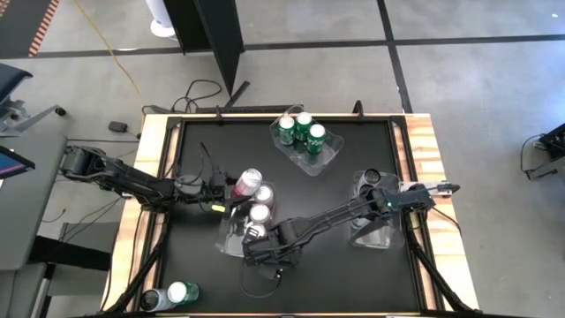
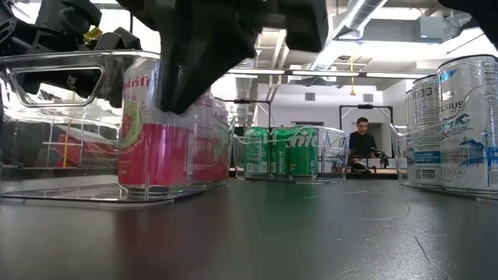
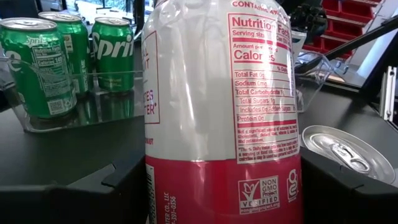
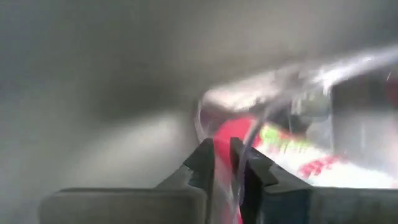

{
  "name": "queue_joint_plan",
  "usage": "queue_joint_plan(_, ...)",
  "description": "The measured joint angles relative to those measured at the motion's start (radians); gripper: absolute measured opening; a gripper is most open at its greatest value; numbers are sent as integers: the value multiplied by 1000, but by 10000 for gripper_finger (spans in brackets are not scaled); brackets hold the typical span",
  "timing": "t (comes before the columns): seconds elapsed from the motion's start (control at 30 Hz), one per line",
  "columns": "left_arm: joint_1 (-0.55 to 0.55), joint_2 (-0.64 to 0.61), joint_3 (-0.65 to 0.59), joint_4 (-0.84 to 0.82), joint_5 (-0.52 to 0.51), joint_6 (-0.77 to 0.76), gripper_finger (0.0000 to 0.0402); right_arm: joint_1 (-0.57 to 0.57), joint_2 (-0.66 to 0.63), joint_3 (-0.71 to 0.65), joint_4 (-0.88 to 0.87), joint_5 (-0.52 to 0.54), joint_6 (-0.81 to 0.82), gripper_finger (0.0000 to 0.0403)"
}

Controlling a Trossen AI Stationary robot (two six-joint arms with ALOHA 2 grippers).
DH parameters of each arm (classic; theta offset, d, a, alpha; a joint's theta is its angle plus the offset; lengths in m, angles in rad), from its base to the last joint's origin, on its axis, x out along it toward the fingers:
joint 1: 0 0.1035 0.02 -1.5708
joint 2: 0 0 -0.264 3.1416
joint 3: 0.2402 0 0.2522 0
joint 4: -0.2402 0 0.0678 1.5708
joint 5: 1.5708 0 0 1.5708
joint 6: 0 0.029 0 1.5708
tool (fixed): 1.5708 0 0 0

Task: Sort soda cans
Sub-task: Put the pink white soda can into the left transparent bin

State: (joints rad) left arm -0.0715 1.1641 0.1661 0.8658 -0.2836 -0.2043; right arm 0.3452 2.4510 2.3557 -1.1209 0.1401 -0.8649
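Item, nearest table edge, left corner: two loose cans, one dark (image 1: 154, 299) and one green (image 1: 183, 291), standing together outside any bin, unsorted. Item, right gripper (image 1: 259, 250): reaches across the table to the near end of the middle bin (image 1: 231, 237); fingers drawn almost together with the bin's clear wall between them, apparently steadying the bin, no can held. Item, middle bin: a row of pink cans (image 1: 259, 213), upright, silver tops up. Item, left gripper (image 1: 231, 190): at the far end of that bin, clamped around one upright pink can (image 3: 217, 112), which fills the left wrist view; whether its base already rests on the bin floor cannot be told. Item, right-side bin (image 1: 378, 235): pale and dark cans (image 1: 368, 180), grouped. Item, far bin (image 1: 322, 163): three green cans (image 1: 303, 131), grouped. Step in hand, by judgement: placing the pink can into the pink row. Next move calls for: lowering it clear of its neighbour, spreading the left fingers without tipping it, and letting go of the bin wall without dragging the bin; the two corner cans would remain to be sorted.
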Motion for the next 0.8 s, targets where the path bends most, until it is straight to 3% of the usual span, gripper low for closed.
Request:
queue_joint_plan(0.47,-4,0,0,-4,-1,-1,287,8,3,-2,-33,96,71,216)
queue_joint_plan(0.8,-23,1,0,-3,-11,16,287,40,1,-1,-98,173,111,232)
